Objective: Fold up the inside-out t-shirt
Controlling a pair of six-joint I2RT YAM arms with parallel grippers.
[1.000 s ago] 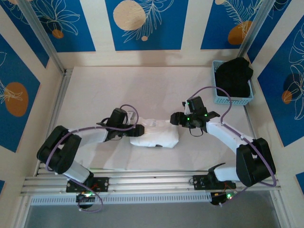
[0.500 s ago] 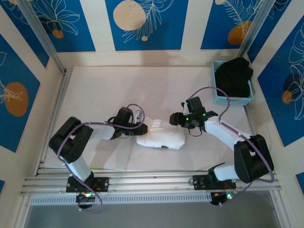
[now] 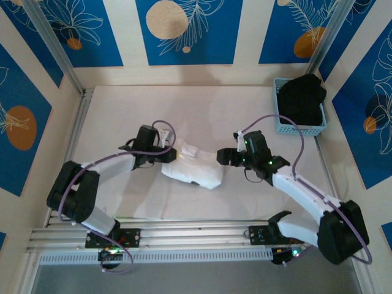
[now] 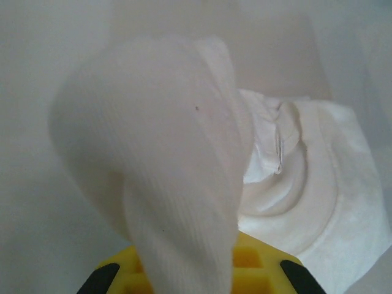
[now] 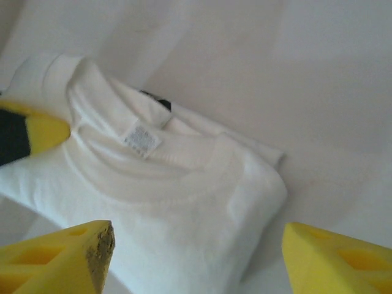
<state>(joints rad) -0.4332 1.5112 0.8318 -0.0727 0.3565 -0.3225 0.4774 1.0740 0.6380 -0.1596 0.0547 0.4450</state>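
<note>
Now left tool [image 3: 174, 155] tight on t-shirt [image 3: 199, 173].

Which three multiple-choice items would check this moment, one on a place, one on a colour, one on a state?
1. Where does the basket stand on the table?
A. far right corner
B. near left corner
C. between the arm bases

2. What colour is the garment in the basket?
A. white
B. red
C. black

3. How is the left gripper?
A. open above the table
B. shut on the t-shirt
C. shut on the basket

Answers:
1 A: the top view shows it at the far right edge of the table.
2 C: a black heap lies in it.
3 B: the left wrist view shows white cloth pinched between its jaws.
</note>
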